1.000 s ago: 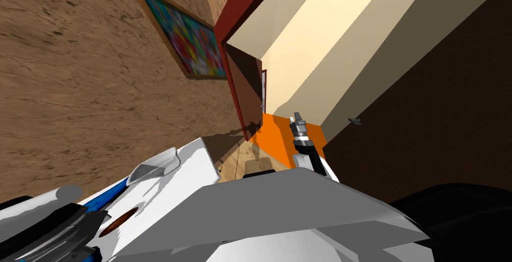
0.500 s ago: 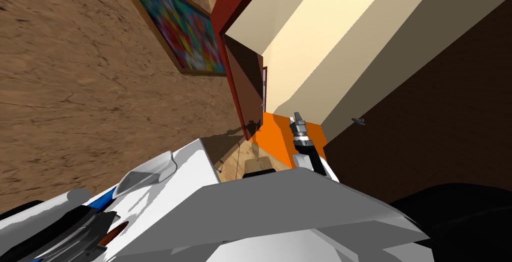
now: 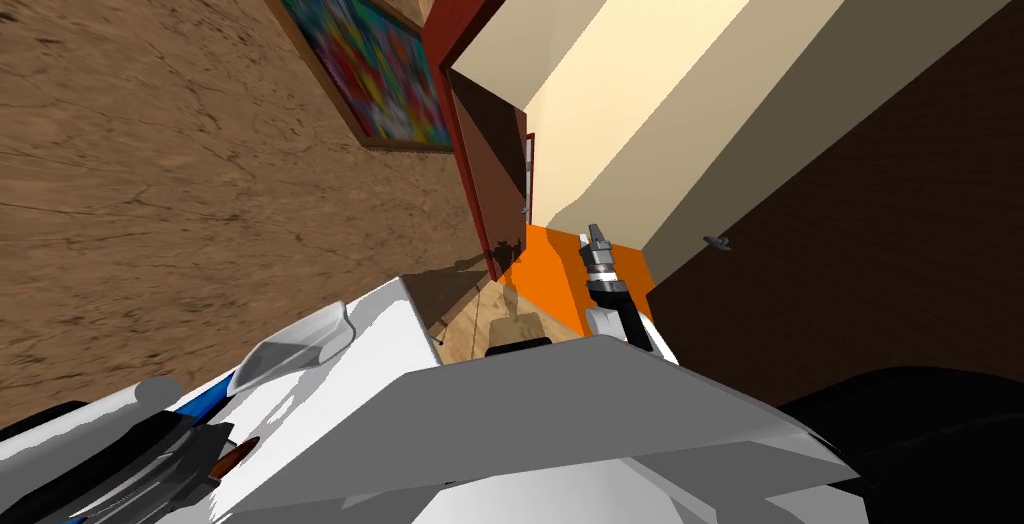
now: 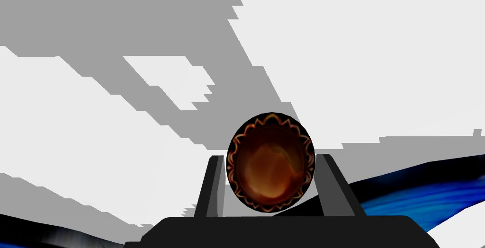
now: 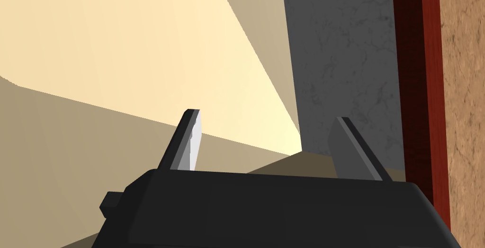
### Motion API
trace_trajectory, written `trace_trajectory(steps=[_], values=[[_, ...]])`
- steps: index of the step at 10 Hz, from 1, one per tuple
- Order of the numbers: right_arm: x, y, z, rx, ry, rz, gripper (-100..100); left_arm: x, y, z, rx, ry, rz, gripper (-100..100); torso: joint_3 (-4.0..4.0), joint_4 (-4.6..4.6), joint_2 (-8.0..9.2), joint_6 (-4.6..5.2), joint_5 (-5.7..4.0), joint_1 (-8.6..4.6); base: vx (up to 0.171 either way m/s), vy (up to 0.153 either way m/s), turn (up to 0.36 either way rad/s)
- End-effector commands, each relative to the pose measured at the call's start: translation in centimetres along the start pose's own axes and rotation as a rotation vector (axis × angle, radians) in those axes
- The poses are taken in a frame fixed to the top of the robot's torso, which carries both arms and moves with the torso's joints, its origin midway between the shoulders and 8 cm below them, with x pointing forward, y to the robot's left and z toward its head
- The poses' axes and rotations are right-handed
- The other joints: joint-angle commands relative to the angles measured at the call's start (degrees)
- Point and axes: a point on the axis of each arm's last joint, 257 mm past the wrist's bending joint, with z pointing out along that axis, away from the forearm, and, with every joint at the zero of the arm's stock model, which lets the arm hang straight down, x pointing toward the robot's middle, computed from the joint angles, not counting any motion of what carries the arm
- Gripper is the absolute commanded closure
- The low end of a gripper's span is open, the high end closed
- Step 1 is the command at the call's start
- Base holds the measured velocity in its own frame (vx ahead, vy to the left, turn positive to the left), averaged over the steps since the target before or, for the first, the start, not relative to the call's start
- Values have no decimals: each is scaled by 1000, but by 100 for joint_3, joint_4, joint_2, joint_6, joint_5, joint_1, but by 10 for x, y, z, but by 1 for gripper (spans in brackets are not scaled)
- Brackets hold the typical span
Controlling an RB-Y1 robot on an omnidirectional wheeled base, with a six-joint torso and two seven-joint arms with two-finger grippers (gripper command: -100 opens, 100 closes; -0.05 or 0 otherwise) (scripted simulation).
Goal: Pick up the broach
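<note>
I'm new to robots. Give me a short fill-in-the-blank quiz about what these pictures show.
The brooch is ___ in shape.
The left gripper holds the brooch between its two ___.
The right gripper has its fingers ___, with nothing between them.
Missing words: oval; fingers; open.
</note>
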Motion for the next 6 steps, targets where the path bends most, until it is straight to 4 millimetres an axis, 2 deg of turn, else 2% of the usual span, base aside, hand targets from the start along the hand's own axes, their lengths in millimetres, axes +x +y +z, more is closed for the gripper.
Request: trace_trajectory(steps=[1, 2, 3, 4, 5, 6], values=[[0, 0, 0, 0, 0, 0, 0, 0, 0, 0, 0, 0, 0, 100, 0, 0, 0, 0, 0, 0, 0, 0, 0], [0, 0, 0, 0, 0, 0, 0, 0, 0, 0, 0, 0, 0, 0, 0, 0, 0, 0, 0, 0, 0, 0, 0], [0, 0, 0, 0, 0, 0, 0, 0, -1, -3, 2, 0, 0, 100, 0, 0, 0, 0, 0, 0, -1, -10, -1], [0, 0, 0, 0, 0, 0, 0, -4, -3, -15, 1, -1, -1, 100, 0, 0, 0, 1, -1, -4, 5, -32, -4], [0, 0, 0, 0, 0, 0, 0, -3, -2, -10, 3, -2, 1, 100, 0, 1, -1, 1, -8, -15, 4, -14, 0], [0, 0, 0, 0, 0, 0, 0, -3, -2, -12, 2, -2, 0, 0, -1, 0, -1, 0, -3, -10, 0, 0, 0]])
